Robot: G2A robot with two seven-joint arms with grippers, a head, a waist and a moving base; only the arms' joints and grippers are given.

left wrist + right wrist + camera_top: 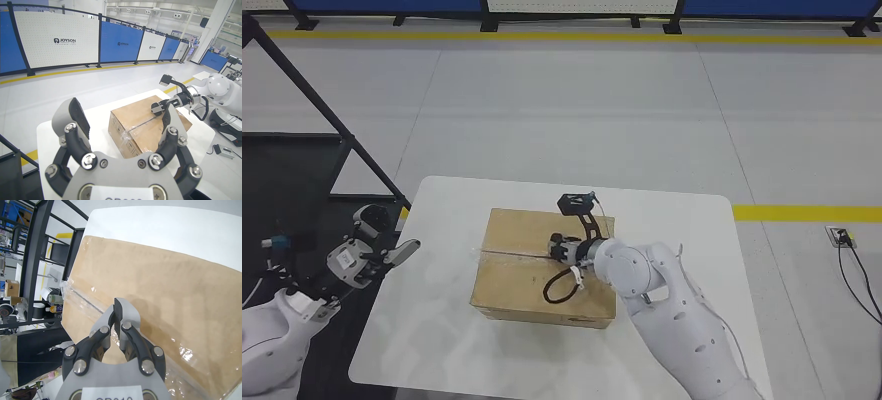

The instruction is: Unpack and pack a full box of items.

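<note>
The scene is lit brightly and evenly from above, and the pale hall ceiling is seen glowing in the left wrist view. Shadows are kept soft and faint. Small white glints are thrown back by the clear tape on the brown cardboard box. The white rounded table is rendered nearly washed out. The straight blue and white fence panels are bowed by lens distortion.

Overhead, two wrist views (box shared)

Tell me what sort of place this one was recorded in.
Probably an industrial hall or robot test floor: blue and white partition panels, a yellow line on the floor, and a taped cardboard box on a white table.
</note>
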